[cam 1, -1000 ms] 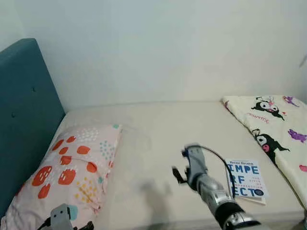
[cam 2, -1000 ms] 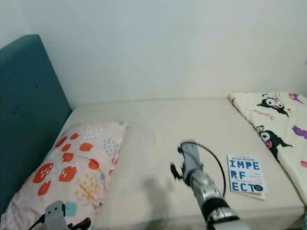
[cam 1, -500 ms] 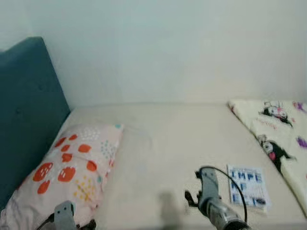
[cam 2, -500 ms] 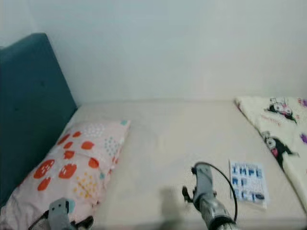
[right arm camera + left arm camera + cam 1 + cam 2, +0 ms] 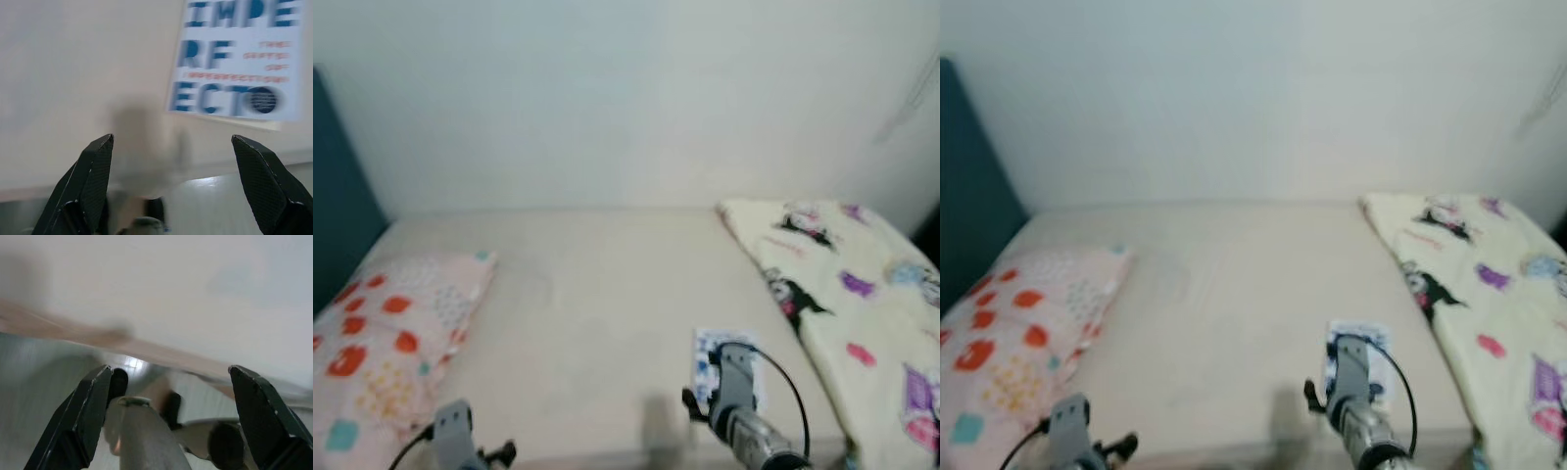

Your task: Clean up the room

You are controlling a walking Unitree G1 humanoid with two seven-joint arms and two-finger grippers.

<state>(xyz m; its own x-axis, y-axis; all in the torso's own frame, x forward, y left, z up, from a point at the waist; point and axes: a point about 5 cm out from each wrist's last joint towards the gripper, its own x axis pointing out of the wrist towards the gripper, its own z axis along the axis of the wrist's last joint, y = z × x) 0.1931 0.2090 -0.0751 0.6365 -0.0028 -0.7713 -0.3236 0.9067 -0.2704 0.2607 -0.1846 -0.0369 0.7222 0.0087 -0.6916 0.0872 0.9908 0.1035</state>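
A white book with blue lettering (image 5: 745,364) lies flat near the front edge of the cream bed (image 5: 597,294). My right arm (image 5: 736,416) reaches up over that edge and covers part of the book. In the right wrist view the right gripper (image 5: 171,142) is open above the sheet, with the book (image 5: 234,63) off to one side beyond its fingers (image 5: 93,181). Low at the front left is my left arm (image 5: 455,446). Its gripper (image 5: 169,369) is open and holds nothing, with a blurred pale surface beyond it.
A pillow with orange and coloured spots (image 5: 386,328) lies at the bed's left end, beside a strip of teal headboard (image 5: 333,196). A cream blanket with cartoon prints (image 5: 847,294) covers the right end. A pale wall (image 5: 607,98) runs behind the bed.
The camera has swung right, so the bed, pillow and headboard have slid left and more blanket shows. My right arm has dropped lower and now overlaps the book.
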